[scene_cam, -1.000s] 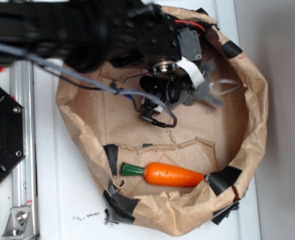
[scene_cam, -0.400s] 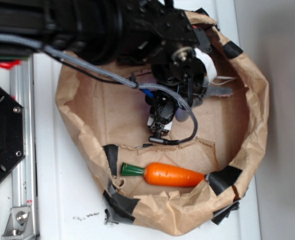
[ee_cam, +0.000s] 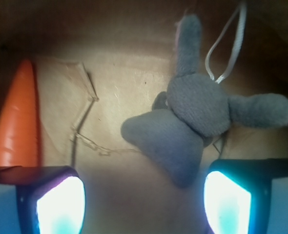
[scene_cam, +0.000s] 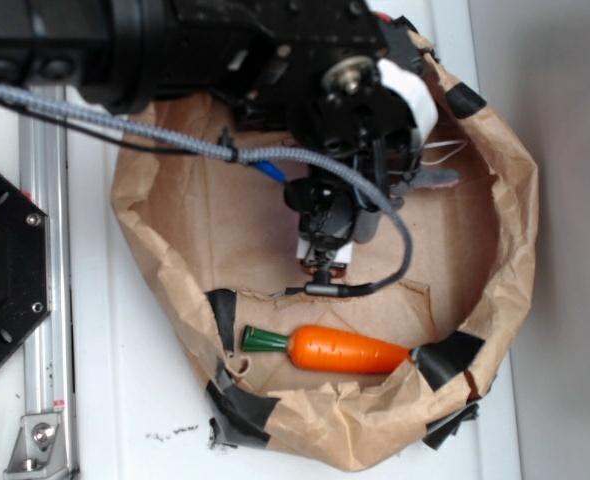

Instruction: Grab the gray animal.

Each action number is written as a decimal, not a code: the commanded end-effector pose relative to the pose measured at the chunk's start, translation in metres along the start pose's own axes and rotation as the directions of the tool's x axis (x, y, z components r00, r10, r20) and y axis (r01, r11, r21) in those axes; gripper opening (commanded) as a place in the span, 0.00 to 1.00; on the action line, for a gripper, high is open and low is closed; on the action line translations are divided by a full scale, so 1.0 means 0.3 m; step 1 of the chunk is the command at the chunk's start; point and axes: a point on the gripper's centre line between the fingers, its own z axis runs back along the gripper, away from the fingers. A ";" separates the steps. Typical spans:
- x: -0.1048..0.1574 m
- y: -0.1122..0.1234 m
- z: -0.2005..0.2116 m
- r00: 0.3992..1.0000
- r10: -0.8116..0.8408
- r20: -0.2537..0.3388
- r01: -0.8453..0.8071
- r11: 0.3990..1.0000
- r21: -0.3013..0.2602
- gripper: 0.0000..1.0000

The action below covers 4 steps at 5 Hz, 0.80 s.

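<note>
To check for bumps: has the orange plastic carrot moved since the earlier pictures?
No. The orange plastic carrot lies at the same spot beside the black tape patch.

White tabletop (scene_cam: 125, 400) lay under a crumpled brown paper bag (scene_cam: 505, 250) w/ black tape patches (scene_cam: 453, 357). Gray wall/surface (scene_cam: 565, 200) ran along the right. Aluminum rail (scene_cam: 45, 300) & black plate (scene_cam: 5, 270) at left.

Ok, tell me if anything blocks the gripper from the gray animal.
Nothing visible does. The gray animal lies on bare paper just ahead of the open gripper, nearer one finger; the carrot sits well off to the side.
</note>
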 end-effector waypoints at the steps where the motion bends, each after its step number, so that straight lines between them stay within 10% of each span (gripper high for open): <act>1: 0.068 -0.013 0.035 0.944 0.294 0.149 -0.292 0.956 -0.035 1.00; 2: 0.089 0.031 -0.007 0.866 0.449 0.220 -0.454 0.891 -0.031 1.00; 4: 0.150 0.085 -0.126 0.845 0.502 0.183 -0.525 0.844 0.110 1.00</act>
